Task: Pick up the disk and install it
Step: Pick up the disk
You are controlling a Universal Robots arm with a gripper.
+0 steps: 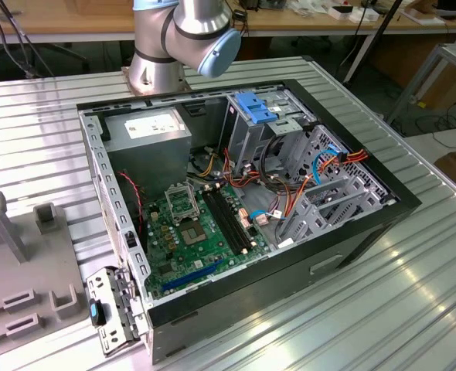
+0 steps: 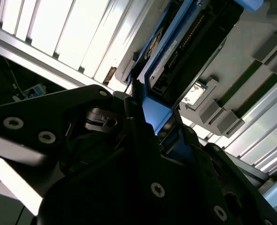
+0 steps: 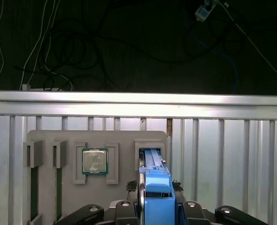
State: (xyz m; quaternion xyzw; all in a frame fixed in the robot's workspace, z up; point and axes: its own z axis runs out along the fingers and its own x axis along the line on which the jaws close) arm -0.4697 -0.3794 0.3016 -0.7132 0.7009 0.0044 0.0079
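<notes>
Disk (image 3: 158, 199): grey metal with blue plastic rails, standing on edge in a slot of the grey tray (image 3: 124, 140). Gripper (image 3: 155, 186) fingers are clamping its sides. Processor chip (image 3: 94, 161) is lying alongside. Open computer case (image 1: 398, 202) is sitting beside the tray.

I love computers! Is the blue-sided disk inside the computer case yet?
No, in the first wrist view the disk stands over at the grey tray, by its end slot.

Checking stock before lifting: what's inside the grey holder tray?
In the first wrist view, the grey holder tray holds a processor chip in its square pocket and green memory modules in two narrow slots. The disk stands at the end slot, hiding its floor.
</notes>
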